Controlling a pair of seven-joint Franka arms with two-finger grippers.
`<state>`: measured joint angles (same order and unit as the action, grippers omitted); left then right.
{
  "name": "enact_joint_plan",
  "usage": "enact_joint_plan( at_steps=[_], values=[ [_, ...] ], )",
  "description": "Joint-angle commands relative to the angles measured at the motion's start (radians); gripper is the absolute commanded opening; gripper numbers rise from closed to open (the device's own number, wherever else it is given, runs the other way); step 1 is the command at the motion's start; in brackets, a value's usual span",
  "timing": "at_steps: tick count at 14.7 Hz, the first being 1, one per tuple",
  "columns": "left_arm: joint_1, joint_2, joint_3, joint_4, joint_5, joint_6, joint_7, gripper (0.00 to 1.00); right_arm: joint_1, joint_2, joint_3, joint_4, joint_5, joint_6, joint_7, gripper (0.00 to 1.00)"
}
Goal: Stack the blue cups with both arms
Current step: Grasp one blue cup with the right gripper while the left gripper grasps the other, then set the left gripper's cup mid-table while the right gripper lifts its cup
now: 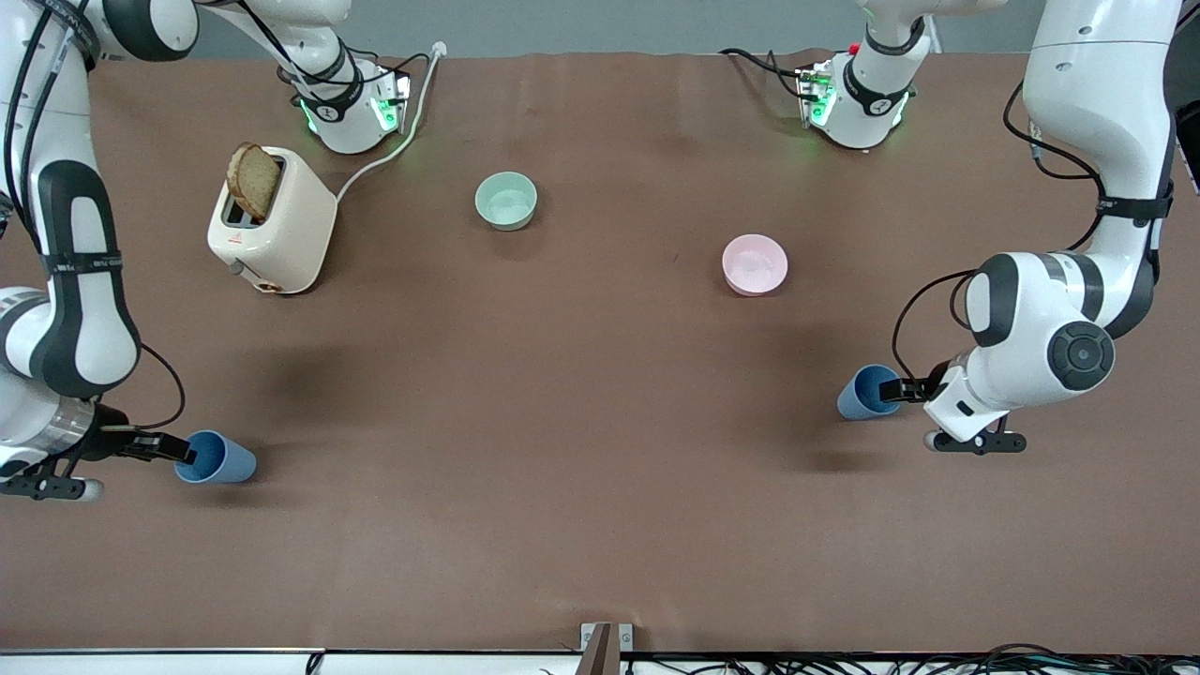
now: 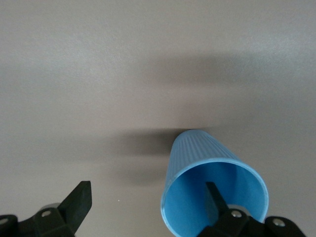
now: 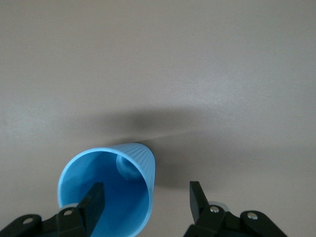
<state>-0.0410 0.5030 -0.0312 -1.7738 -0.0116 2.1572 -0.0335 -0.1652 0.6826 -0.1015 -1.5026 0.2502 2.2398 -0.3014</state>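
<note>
Brown table [image 1: 581,450] carries two ribbed blue plastic cups, one at each arm's end; left claw [image 1: 900,389] and right claw [image 1: 178,452] each stand wide, one finger inside a cup's [image 1: 867,392] [image 1: 217,458] mouth.

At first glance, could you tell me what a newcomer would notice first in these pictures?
Two blue cups stand out, one at each end of the table: the left gripper straddles the rim of one blue cup, and the right gripper does the same at the other blue cup. Farther from the front camera, a cream toaster holds a slice of bread.
</note>
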Motion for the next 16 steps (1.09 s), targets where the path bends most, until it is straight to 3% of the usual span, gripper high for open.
enact_joint_plan(
  at_steps=[1,3,6,7,9,10,14,16],
  values=[
    [-0.005,0.009,-0.001,0.001,0.012,0.010,-0.008,0.98,-0.008,0.012,0.006,0.010,0.029,0.007,-0.028,0.63],
    [-0.003,0.023,-0.001,0.002,0.012,0.010,0.004,0.83,-0.011,0.035,0.006,0.010,0.030,0.041,-0.034,0.48],
    [-0.003,0.023,-0.001,0.007,0.012,0.006,-0.008,0.40,-0.008,0.038,0.006,0.007,0.030,0.049,-0.032,0.11],
    [-0.005,0.023,-0.001,0.007,0.010,0.006,-0.011,0.28,-0.008,0.037,0.006,0.010,0.032,0.047,-0.028,0.05],
    [-0.005,0.023,-0.001,0.007,0.010,0.004,-0.013,0.07,-0.011,0.032,0.008,0.015,0.029,0.047,-0.030,0.03],
    [-0.007,0.023,-0.001,0.007,0.010,0.001,-0.011,0.00,-0.014,0.029,0.008,0.018,0.029,0.044,-0.031,0.03],
    [-0.003,0.003,-0.001,0.042,0.012,-0.016,0.003,0.00,-0.007,-0.098,0.006,0.019,0.011,-0.057,-0.002,0.02],
    [-0.011,-0.017,-0.009,0.117,0.013,-0.106,0.004,0.00,0.006,-0.139,0.012,0.060,-0.104,-0.062,0.024,0.01]
  ],
)
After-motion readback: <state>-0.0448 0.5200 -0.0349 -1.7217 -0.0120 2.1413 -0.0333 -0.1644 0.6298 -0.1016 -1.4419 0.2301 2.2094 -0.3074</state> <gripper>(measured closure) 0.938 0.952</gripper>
